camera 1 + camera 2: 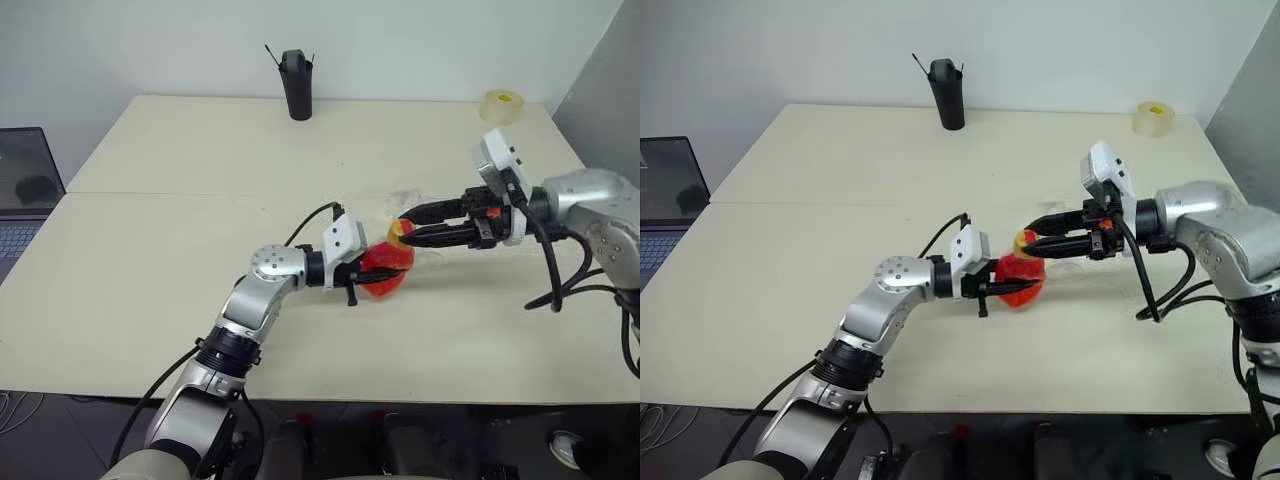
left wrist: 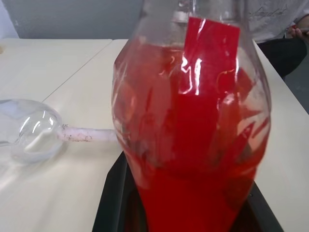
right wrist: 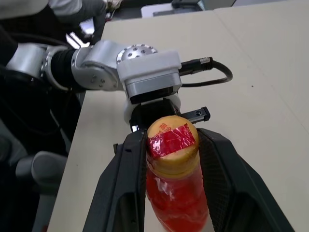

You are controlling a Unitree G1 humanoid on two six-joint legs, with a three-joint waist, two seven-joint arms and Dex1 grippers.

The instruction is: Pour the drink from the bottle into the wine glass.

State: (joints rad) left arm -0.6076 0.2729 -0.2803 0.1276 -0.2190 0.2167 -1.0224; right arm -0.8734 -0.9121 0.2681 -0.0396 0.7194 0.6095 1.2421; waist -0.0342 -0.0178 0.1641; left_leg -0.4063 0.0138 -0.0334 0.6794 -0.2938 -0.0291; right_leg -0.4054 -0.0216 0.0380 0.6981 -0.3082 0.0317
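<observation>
While the left gripper (image 1: 362,283) clamps tight on the body of the bottle (image 1: 385,268) mid-table, the right gripper (image 3: 172,164) has its fingers (image 3: 126,193) narrowed around the yellow cap (image 3: 172,143), red tape on top, touching or just beside it. Red drink (image 2: 193,159) fills the bottle. Wine glass (image 2: 29,128) lies on its side on the cream table (image 1: 180,250), near the bottle. Black cup (image 1: 296,84) and tape roll (image 1: 504,104) sit at the far edge.

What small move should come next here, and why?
Probably open the right gripper to let go of the cap: the right gripper is closed around it, and the left gripper holds the bottle's body steady.
</observation>
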